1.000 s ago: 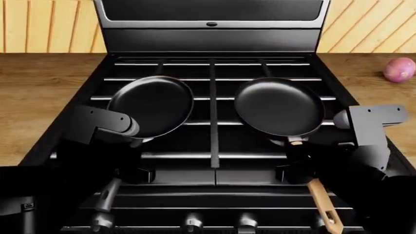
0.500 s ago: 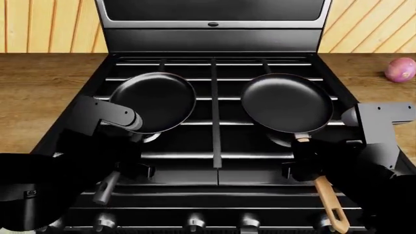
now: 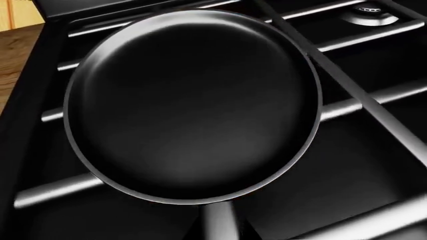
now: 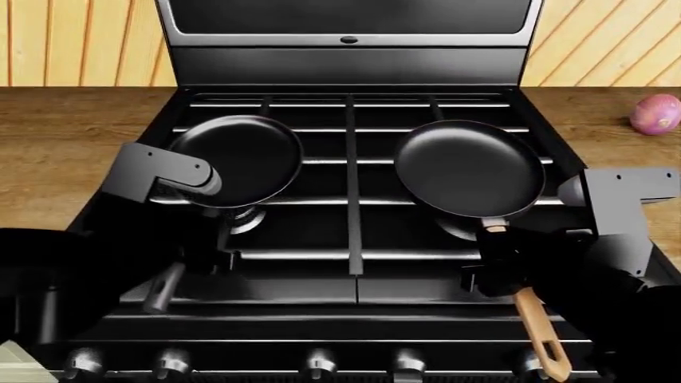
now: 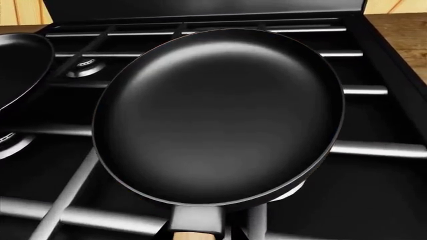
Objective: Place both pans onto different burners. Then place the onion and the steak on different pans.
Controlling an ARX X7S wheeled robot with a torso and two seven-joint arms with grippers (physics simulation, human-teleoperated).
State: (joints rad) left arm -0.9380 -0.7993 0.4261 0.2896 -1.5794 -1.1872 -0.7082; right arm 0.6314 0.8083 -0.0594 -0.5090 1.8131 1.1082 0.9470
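Note:
Two black pans are on the stove (image 4: 352, 275). The grey-handled pan (image 4: 236, 159) (image 3: 193, 100) is over the left grates, just behind a left burner (image 4: 247, 217). My left gripper (image 4: 202, 263) (image 3: 220, 231) is shut on its grey handle (image 3: 219, 220). The wooden-handled pan (image 4: 468, 169) (image 5: 220, 115) lies over a right burner (image 4: 455, 229), and my right gripper (image 4: 495, 275) (image 5: 197, 235) is shut on its handle (image 4: 532, 327) near the rim. The onion (image 4: 655, 113) lies on the wooden counter at far right. The steak is out of view.
The stove's raised back panel (image 4: 346, 60) stands behind the grates, and knobs (image 4: 319, 363) line the front edge. Wooden counter (image 4: 75, 152) flanks both sides. Bare rear burners show in the wrist views (image 3: 370, 12) (image 5: 83, 67).
The left arm has carried the grey-handled pan leftward and a little toward the back. The right pan shifted slightly right earlier and has since stayed put.

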